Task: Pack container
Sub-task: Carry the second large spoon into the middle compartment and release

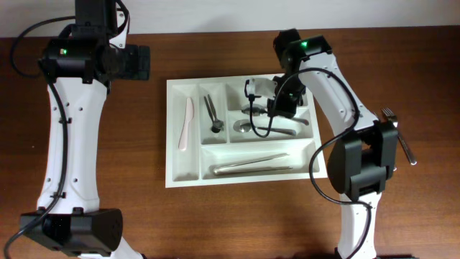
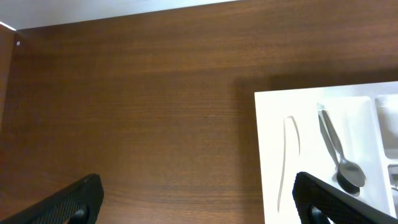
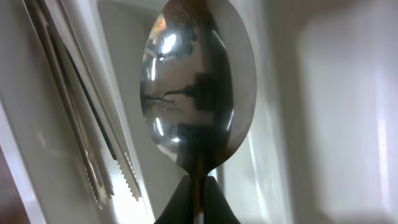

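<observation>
Container [image 1: 171,144], a large white rectangular plastic cutlery tray, lies flat at the centre of the overhead frame on the dark brown wooden counter [image 1: 129,144]. The right gripper [image 1: 277,108] hangs over its upper right part, above the long compartments. The left gripper [image 1: 140,62] sits well apart from it over bare wood, toward the upper left of the frame. In the left wrist view only a corner of the container [image 2: 267,155] shows, at the lower right edge.

The container is plain matte white with raised dividing walls. These form two narrow upright compartments on its left side and three long horizontal ones stacked on its right.

The right gripper [image 3: 198,202] is clenched on the neck of a shiny metal spoon [image 3: 199,93]. The spoon's bowl fills the middle of the right wrist view and stands just above a white compartment. The left gripper [image 2: 199,202] is released, its two dark fingers [image 2: 81,199] spread to opposite lower corners of the left wrist view with nothing between them.

The leftmost upright compartment holds a pale cream plastic knife [image 1: 185,122]. The next one holds two more metal spoons [image 2: 339,155], bowls toward the bottom of the frame. Long silver metal tongs [image 1: 255,167] lie along the lowest horizontal compartment. Metal cutlery also shows in the middle horizontal one, partly hidden by the arm and its cable. A silver metal fork [image 1: 402,140] lies on the counter at the right edge, outside the container.
</observation>
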Robot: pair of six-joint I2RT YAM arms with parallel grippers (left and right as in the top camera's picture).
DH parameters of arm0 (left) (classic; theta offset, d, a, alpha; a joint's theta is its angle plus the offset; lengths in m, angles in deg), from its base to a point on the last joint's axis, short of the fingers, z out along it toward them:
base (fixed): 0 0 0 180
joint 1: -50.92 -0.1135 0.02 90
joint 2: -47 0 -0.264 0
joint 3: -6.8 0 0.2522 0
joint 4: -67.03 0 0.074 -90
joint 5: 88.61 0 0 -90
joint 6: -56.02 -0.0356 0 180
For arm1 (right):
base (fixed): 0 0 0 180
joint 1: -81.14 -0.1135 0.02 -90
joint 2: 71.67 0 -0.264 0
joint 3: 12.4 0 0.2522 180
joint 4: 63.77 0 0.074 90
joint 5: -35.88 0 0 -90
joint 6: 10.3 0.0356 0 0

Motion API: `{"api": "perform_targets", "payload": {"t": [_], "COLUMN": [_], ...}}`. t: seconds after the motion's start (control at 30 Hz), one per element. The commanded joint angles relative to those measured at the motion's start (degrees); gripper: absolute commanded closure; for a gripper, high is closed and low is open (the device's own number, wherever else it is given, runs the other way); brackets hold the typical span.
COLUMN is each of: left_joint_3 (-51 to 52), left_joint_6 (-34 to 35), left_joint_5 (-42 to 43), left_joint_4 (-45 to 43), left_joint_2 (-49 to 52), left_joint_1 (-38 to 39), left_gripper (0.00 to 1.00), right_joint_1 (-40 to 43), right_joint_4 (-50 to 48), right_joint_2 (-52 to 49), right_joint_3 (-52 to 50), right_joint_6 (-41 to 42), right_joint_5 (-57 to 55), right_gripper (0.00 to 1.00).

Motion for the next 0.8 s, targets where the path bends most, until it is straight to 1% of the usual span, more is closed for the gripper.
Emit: {"api": "perform_targets", "payload": {"t": [0.0,0.33,0.37,0.4,0.43,0.47,0.53,0.6,0.63,0.77], "left_joint_3": [-0.5,-0.5,-0.5,-0.5,-0.5,-0.5,-0.5,-0.5,-0.5,-0.5], "left_joint_6": [0.8,0.8,0.8,0.8,0.8,0.8,0.8,0.8,0.8,0.8], "left_joint_5": [-0.4,-0.4,-0.3,-0.3,-0.4,-0.3,-0.3,-0.4,-0.3,-0.3], "left_joint_4": [0.0,0.0,0.0,0.0,0.0,0.0,0.0,0.1,0.0,0.0], "left_joint_2": [-0.3,-0.3,-0.3,-0.3,-0.3,-0.3,-0.3,-0.3,-0.3,-0.3], "left_joint_1": [-0.1,-0.1,-0.1,-0.1,-0.1,-0.1,-0.1,-0.1,-0.1,-0.1], "left_gripper": [0.01,0.01,0.01,0.01,0.01,0.01,0.01,0.01,0.01,0.01], "right_joint_1": [-0.4,-0.4,-0.4,-0.4,-0.4,-0.3,-0.3,-0.3,-0.2,1.0], "right_joint_4": [-0.5,-4.0,-4.0,-4.1,-4.2,-4.2,-4.5,-4.9,-5.0,-5.1], "right_joint_2": [-1.1,-1.5,-1.5,-1.5,-1.5,-1.5,-1.5,-1.5,-1.5,-1.2], "right_joint_3": [-2.0,-7.1,-7.1,-7.1,-7.0,-7.0,-6.7,-6.4,-6.0,-0.9], "right_joint_6": [-0.4,-0.4,-0.4,-0.3,0.3,1.8,4.4,6.4,7.4,17.0], "right_joint_5": [1.8,3.3,3.6,4.5,5.3,6.8,8.4,8.4,8.1,5.5], "right_gripper": [0.96,0.96,0.89,0.61,0.46,0.36,0.25,0.22,0.03,0.01]}}
